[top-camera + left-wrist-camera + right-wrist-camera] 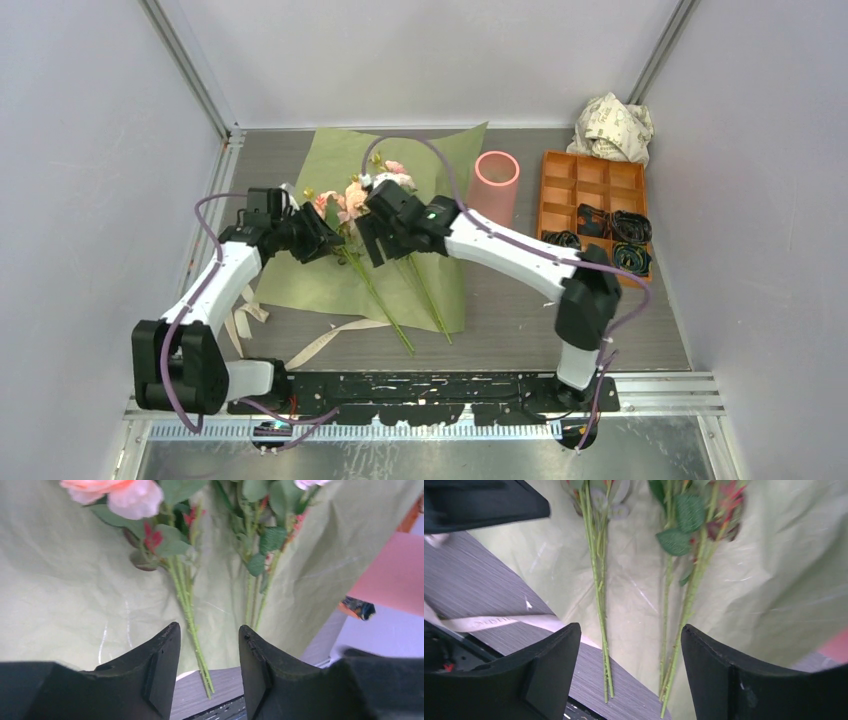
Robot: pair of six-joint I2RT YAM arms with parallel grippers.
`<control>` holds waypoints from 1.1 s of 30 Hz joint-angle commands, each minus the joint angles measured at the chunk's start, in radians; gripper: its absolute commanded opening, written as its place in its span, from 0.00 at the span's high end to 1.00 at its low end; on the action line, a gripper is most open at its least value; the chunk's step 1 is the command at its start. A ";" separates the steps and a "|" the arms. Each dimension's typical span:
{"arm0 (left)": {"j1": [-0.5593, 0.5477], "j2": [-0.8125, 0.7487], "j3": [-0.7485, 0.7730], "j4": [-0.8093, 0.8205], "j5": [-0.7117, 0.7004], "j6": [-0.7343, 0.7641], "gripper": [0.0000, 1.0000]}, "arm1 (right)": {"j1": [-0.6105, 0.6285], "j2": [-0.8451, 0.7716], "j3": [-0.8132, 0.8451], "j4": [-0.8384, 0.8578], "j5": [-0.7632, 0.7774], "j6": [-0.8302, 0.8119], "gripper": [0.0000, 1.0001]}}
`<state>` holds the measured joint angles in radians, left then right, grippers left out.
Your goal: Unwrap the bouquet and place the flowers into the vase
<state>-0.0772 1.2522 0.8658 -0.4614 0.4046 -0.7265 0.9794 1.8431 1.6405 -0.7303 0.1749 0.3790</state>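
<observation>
The bouquet's olive-green paper [300,285] lies spread open and flat on the table. The flowers [352,200], pink and peach roses, rest on it in two bunches, their green stems [385,300] pointing toward the near edge. My left gripper [325,240] [207,630] hovers open over the left bunch [187,605] with nothing between its fingers. Beside it, my right gripper [372,245] [629,627] stands open wide above both stem bunches [596,580], holding nothing. The salmon-pink vase [495,185] [395,575] stands upright just right of the paper.
A beige ribbon [300,345] [499,623] lies loose on the table at the paper's near-left corner. An orange compartment tray [595,205] with black items sits at the right. Crumpled white printed paper [612,125] is in the back right corner.
</observation>
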 commanded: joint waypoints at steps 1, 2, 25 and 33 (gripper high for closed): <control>-0.003 0.055 0.034 -0.024 -0.101 -0.030 0.53 | -0.035 -0.173 -0.030 0.028 0.103 -0.020 0.21; -0.009 0.076 0.039 -0.030 -0.114 -0.032 0.53 | -0.044 -0.191 -0.041 0.028 0.105 -0.020 0.21; -0.118 0.387 0.122 0.021 -0.246 -0.051 0.70 | -0.179 -0.332 -0.222 0.105 -0.022 0.013 0.27; -0.118 0.361 0.121 0.016 -0.281 -0.030 0.83 | -0.179 -0.333 -0.232 0.121 -0.047 0.030 0.29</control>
<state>-0.1909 1.6390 0.9661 -0.4652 0.1711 -0.7773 0.8032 1.5639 1.4132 -0.6636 0.1486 0.3889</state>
